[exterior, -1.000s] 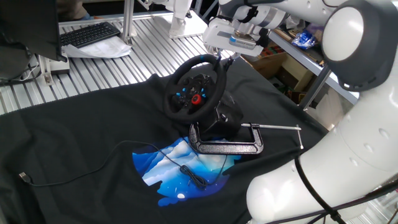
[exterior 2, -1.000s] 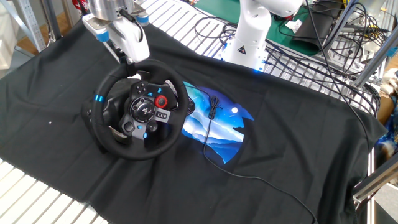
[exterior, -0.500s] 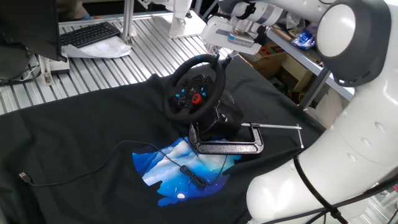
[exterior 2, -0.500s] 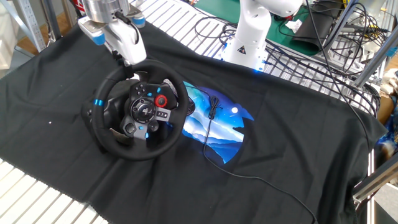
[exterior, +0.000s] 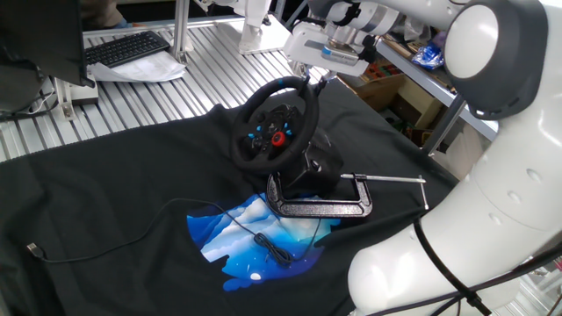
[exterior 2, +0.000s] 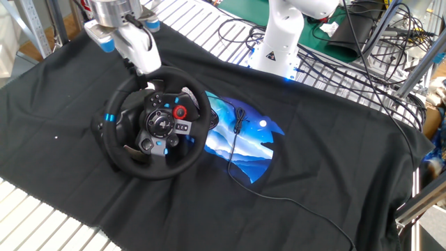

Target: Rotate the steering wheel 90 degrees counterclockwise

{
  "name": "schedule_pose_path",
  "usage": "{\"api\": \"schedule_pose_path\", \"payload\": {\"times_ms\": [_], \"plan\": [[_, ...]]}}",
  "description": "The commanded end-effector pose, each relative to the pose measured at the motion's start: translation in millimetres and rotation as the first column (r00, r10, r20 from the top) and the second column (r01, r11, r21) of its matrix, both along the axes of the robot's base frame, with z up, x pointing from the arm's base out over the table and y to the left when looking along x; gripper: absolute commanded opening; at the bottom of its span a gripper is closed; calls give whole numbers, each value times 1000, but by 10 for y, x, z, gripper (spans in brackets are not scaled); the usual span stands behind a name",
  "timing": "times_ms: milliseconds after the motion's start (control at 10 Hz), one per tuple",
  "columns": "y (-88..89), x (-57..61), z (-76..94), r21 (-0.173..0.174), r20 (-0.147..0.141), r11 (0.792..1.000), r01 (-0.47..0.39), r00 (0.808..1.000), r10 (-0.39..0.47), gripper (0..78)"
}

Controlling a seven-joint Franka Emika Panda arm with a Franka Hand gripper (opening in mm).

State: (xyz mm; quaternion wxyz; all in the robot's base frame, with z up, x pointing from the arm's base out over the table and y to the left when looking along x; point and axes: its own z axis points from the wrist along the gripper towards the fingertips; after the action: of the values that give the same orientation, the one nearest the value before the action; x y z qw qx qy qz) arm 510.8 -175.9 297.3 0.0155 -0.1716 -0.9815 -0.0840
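Note:
The steering wheel (exterior: pixel 274 124) stands tilted on its black base in the middle of the black cloth. In the other fixed view the steering wheel (exterior 2: pixel 155 123) faces the camera, with the red centre button (exterior 2: pixel 180 112) right of the hub and the blue stripe mark (exterior 2: pixel 109 116) on the rim's left side. My gripper (exterior: pixel 314 80) is closed on the rim's top, behind the wheel. In the other fixed view the gripper (exterior 2: pixel 141 68) sits at the rim's upper left, fingers closed on the rim.
A metal C-clamp (exterior: pixel 320 207) with a long screw rod pins the wheel's base. A thin black cable (exterior: pixel 132 239) trails over the cloth and its blue print (exterior 2: pixel 240 143). A keyboard (exterior: pixel 127 48) lies at the back. A white robot base (exterior 2: pixel 282 42) stands behind the cloth.
My gripper has shifted slightly at the wheel's top rim, leftward in the other fixed view. The wheel has turned slightly counterclockwise.

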Motion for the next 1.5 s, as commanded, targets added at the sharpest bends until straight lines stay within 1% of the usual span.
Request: {"api": "schedule_pose_path", "payload": {"times_ms": [100, 700, 1500], "plan": [[31, -1, -50, 8, -11, 1000, -3, 1000, 3, 11], [27, 26, -62, 19, -19, 1000, -1, 1000, 1, 11], [28, 24, -61, 10, -21, 1000, 25, 999, -25, 11]]}}
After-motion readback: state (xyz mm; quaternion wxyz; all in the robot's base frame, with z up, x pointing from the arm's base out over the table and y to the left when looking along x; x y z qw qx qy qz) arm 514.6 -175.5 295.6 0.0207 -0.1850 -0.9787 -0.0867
